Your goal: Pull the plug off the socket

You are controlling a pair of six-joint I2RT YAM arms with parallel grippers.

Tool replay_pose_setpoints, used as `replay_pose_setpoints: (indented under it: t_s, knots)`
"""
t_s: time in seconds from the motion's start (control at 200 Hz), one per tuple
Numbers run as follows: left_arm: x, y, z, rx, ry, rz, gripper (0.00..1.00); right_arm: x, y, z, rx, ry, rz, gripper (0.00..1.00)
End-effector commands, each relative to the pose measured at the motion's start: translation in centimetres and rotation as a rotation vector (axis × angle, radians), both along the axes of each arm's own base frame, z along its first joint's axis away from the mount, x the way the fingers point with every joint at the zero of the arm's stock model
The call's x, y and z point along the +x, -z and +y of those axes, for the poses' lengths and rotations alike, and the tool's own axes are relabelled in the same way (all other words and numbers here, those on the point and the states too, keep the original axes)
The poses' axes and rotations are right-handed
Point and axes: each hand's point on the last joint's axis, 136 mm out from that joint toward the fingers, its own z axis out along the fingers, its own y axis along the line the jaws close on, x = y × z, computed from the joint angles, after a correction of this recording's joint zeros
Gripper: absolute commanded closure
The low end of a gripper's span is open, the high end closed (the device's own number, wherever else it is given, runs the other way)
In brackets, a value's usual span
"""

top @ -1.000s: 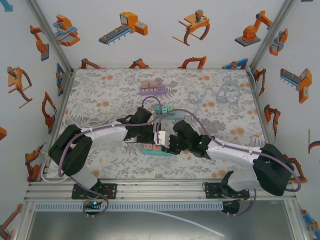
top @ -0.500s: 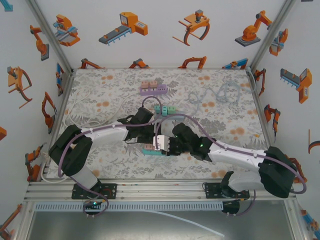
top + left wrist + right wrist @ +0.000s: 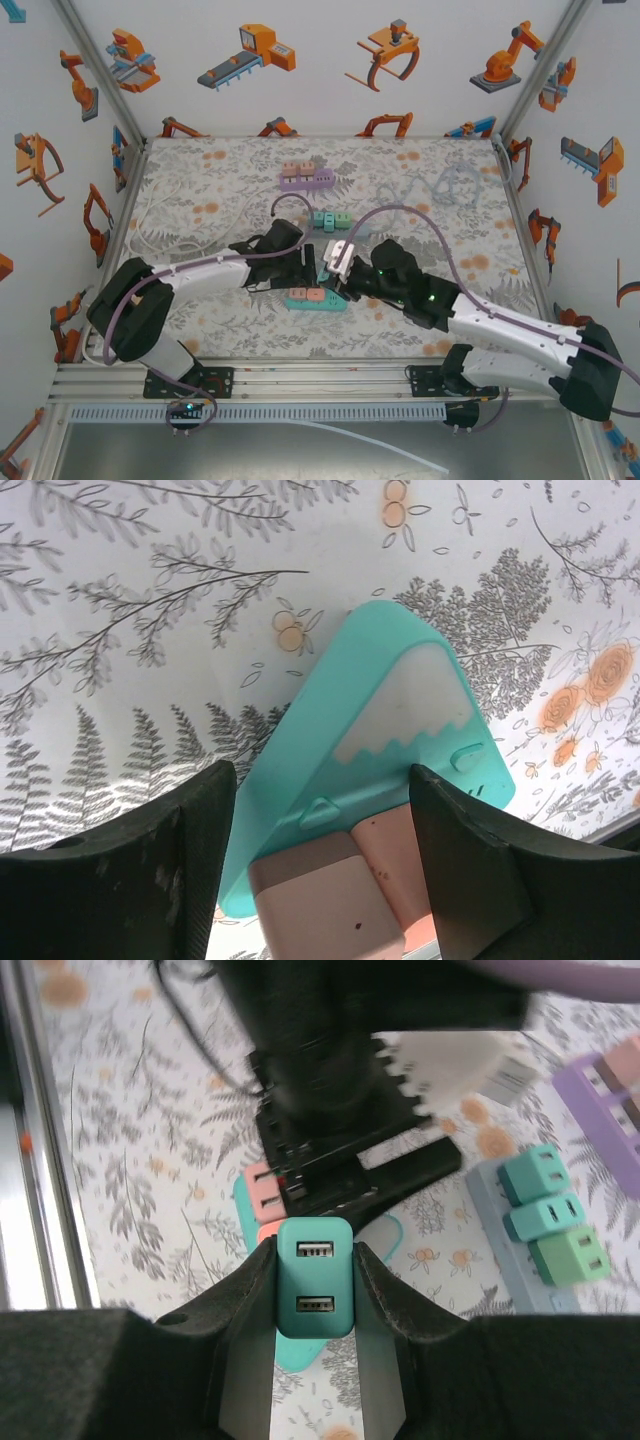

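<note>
Two grippers, two jobs. Your left gripper (image 3: 320, 780) sits spread apart over the teal socket strip (image 3: 400, 710), likely to pin it down. Your right gripper (image 3: 314, 1255) is clamped on the teal plug (image 3: 314, 1305), which is lifted above the strip and looks free of it.

- Centre of bench (image 3: 220, 325): congested. The left gripper (image 3: 320, 780), jaws spread, straddles the teal socket strip (image 3: 318, 300). The right gripper (image 3: 338, 262), clamped on the plug (image 3: 313, 1290), is just right of it.
- Far centre: grey strip (image 3: 330, 220) and purple strip (image 3: 306, 179) obstruct.
- Far right: looped cable (image 3: 445, 185).
- Left edge: white cable (image 3: 150, 225).
- Near left and far left: open surface.
</note>
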Motion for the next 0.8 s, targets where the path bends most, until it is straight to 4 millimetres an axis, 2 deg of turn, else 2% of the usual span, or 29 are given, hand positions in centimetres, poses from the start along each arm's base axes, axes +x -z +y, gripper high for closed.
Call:
replay_pose_setpoints:
  t_s: [0.0, 0.155, 0.28, 0.401, 0.611, 0.796]
  knots:
    - [-2.6, 5.6, 8.5, 0.385, -0.078, 0.093, 0.35, 2.1, -3.3, -2.4, 0.153, 0.263, 0.177, 0.97]
    - [-1.6, 3.4, 6.4, 0.294, -0.070, 0.062, 0.31, 3.3, -2.7, -6.7, 0.235, 0.535, 0.350, 0.97]
    - [-0.9, 1.2, 5.1, 0.222, -0.062, 0.032, 0.28, 4.2, -1.0, -10.4, 0.269, 0.710, 0.491, 0.98]
    - [-0.4, -1.2, 4.5, 0.179, -0.063, -0.009, 0.24, 4.9, 0.8, -12.9, 0.302, 0.813, 0.648, 0.98]
    - [-0.5, -7.5, 3.2, 0.031, 0.019, -0.143, 0.21, 6.8, 5.0, -16.0, 0.370, 0.942, 0.859, 0.98]
    - [-3.4, -13.1, 0.5, -0.188, 0.262, -0.286, 0.18, 8.0, 8.7, -16.6, 0.415, 0.993, 0.965, 0.98]
